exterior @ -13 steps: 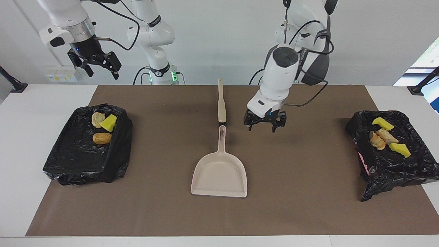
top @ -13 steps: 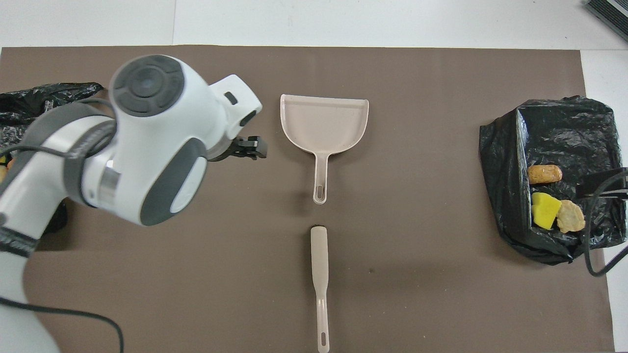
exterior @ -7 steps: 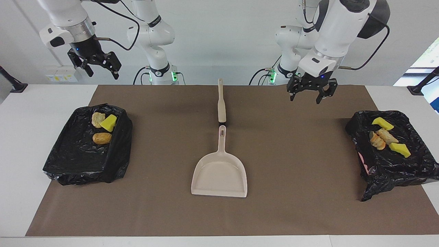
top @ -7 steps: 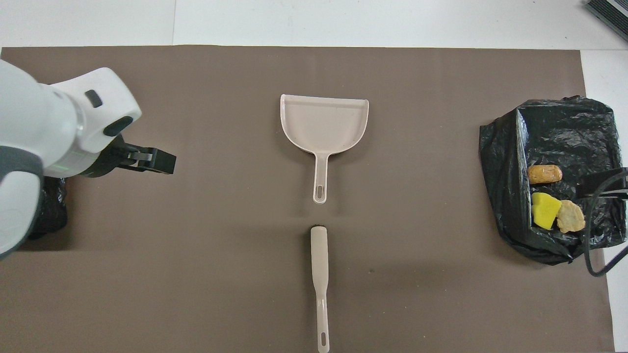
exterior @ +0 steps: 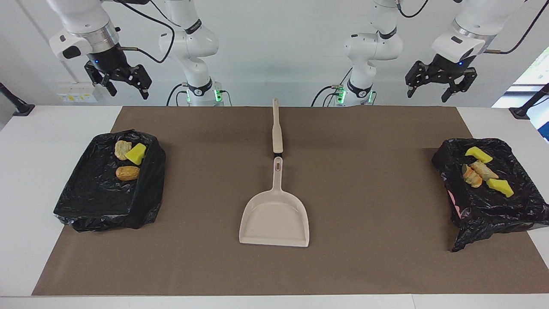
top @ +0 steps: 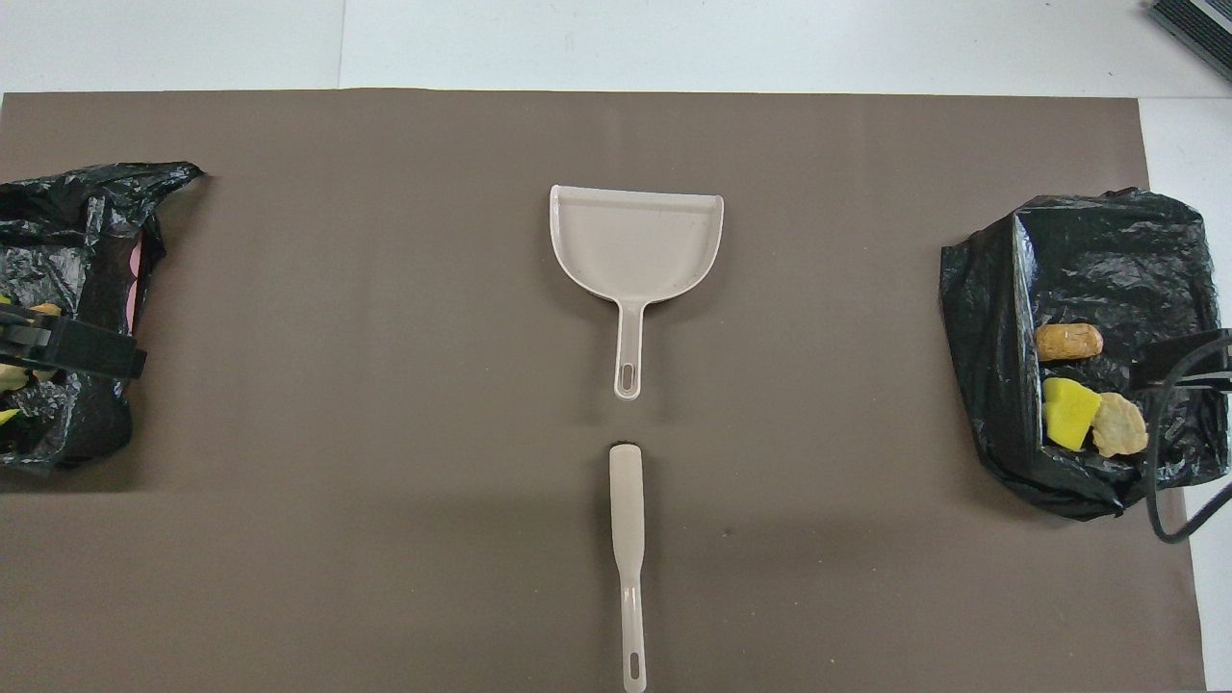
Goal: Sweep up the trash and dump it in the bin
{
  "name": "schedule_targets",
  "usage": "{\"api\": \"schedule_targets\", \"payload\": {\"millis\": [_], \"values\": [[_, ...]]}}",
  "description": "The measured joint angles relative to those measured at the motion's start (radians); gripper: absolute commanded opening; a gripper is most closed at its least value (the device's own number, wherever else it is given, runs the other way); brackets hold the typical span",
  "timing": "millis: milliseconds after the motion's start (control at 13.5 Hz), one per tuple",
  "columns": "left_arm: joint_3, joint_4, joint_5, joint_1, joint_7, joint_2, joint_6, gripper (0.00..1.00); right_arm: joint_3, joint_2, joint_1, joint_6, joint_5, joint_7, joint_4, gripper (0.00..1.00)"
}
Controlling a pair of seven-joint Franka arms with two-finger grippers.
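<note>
1. Judging from how things lie, the task looks complete: no trash is on the brown mat; all seven lumps sit in the two black-lined bins.
2. Bin at the right arm's end, below the right gripper: a yellow wedge and two tan chunks, bunched at the end of the bin closest to that gripper.
3. Bin at the left arm's end, below the left gripper: two yellow wedges and two bread-like chunks. The overhead view shows this bin only in part.
4. Dustpan lies flat and empty at mid-table, between the two grippers and well apart from both. The brush lies in line with the dustpan's handle, tip just short of it, not touching.
5. Both grippers hang high with fingers spread wide, holding nothing; the right arm waits, the left is still moving.
6. Nothing appears left to do, unless the tools are to be stowed.
7. Room: the mat on either side of the dustpan is bare, so a descent from either gripper meets nothing. The loose liner folds at each bin's edge are the only snag risk. Each bin sits near a table end, leaving little margin outward.
</note>
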Motion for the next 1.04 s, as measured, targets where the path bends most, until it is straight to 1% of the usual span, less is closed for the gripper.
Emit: {"api": "schedule_targets", "payload": {"millis": [519,816,1038], "values": [[0.01,0.005,-0.014,0.006,0.0,-0.003,-0.001,1.0,0.0,0.0,0.0,0.0,0.0,0.0,0.0,1.0],[0.015,0.005,-0.014,0.031,0.001,-0.005,-0.002,1.0,0.0,0.0,0.0,0.0,0.0,0.0,0.0,1.0],[0.015,0.005,-0.014,0.032,0.001,-0.005,-0.002,1.0,0.0,0.0,0.0,0.0,0.0,0.0,0.0,1.0]]}}
